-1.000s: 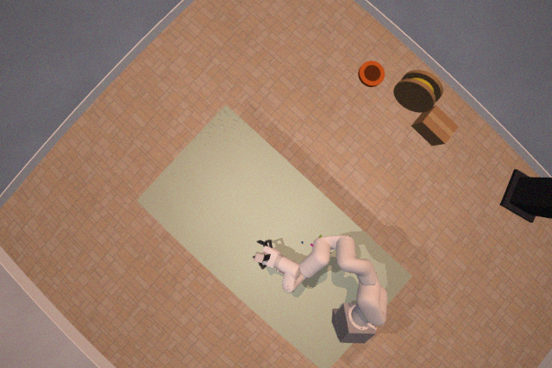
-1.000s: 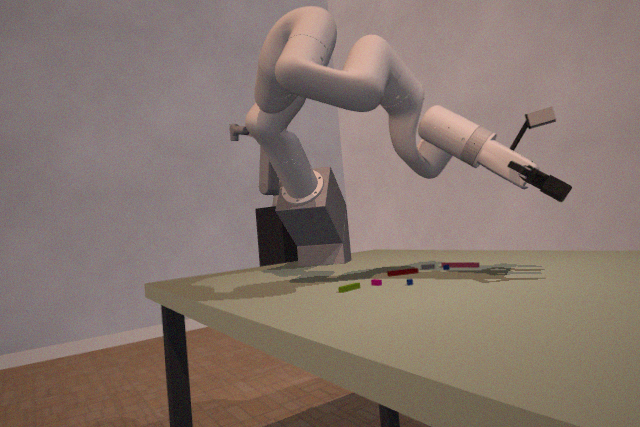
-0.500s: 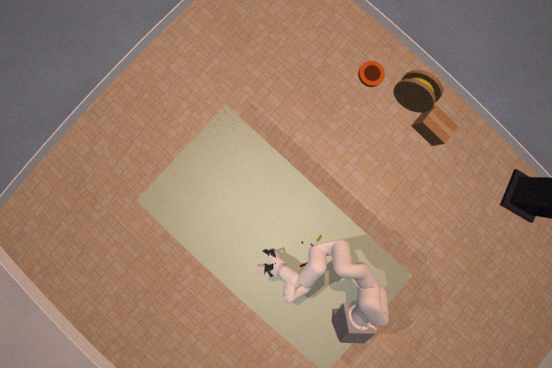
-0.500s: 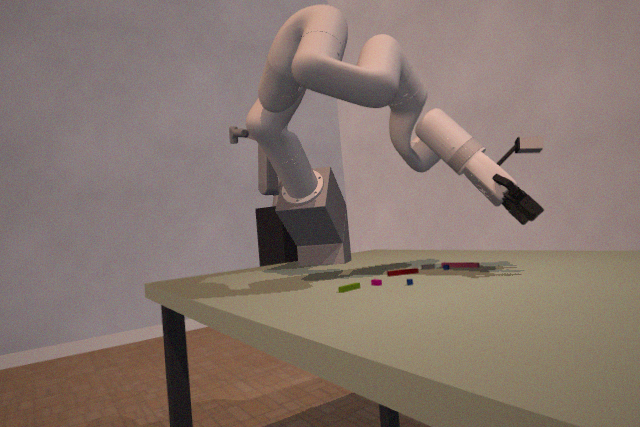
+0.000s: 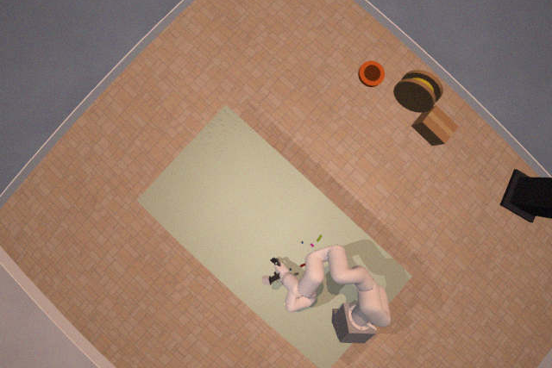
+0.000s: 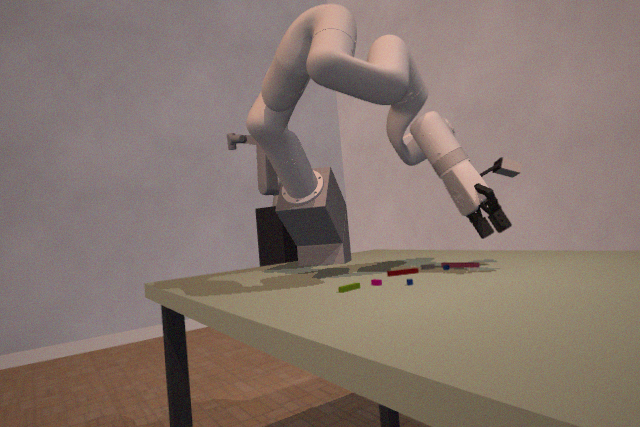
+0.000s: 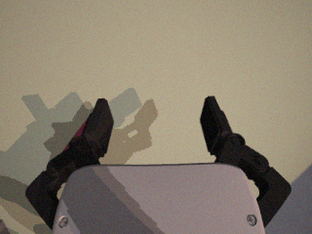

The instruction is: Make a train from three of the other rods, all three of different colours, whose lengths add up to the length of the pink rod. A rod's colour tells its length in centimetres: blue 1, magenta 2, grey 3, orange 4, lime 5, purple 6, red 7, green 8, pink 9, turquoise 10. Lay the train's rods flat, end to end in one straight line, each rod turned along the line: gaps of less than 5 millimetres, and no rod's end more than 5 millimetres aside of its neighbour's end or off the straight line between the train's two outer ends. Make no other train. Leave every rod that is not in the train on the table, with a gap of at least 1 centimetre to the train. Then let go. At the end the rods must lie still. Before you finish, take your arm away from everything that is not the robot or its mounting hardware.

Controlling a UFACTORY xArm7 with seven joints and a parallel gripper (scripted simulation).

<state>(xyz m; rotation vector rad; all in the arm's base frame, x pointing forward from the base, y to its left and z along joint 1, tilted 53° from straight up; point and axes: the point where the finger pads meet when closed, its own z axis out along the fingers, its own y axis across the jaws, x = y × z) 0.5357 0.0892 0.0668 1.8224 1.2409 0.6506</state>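
Observation:
My gripper [image 6: 491,220] is open and empty. It points down at a slant and hangs well above the table. Below it, in the arm's shadow, lies the pink rod [image 6: 461,264], with a small blue rod [image 6: 445,267] and a grey rod [image 6: 428,266] beside its left end. The red rod [image 6: 402,271] lies further left. Nearer the front are a second blue rod [image 6: 409,281], the magenta rod [image 6: 376,282] and the lime rod [image 6: 348,286], each apart from the others. In the wrist view the fingers stand wide, and a sliver of pink shows behind the left one. In the overhead view the gripper [image 5: 272,269] hides the pink rod.
The arm's base [image 6: 310,215] stands at the middle of one of the table's short ends. On the floor far from the table are an orange bowl [image 5: 371,72], a burger-shaped object [image 5: 417,90], a cardboard box [image 5: 435,125] and a black box [image 5: 528,198].

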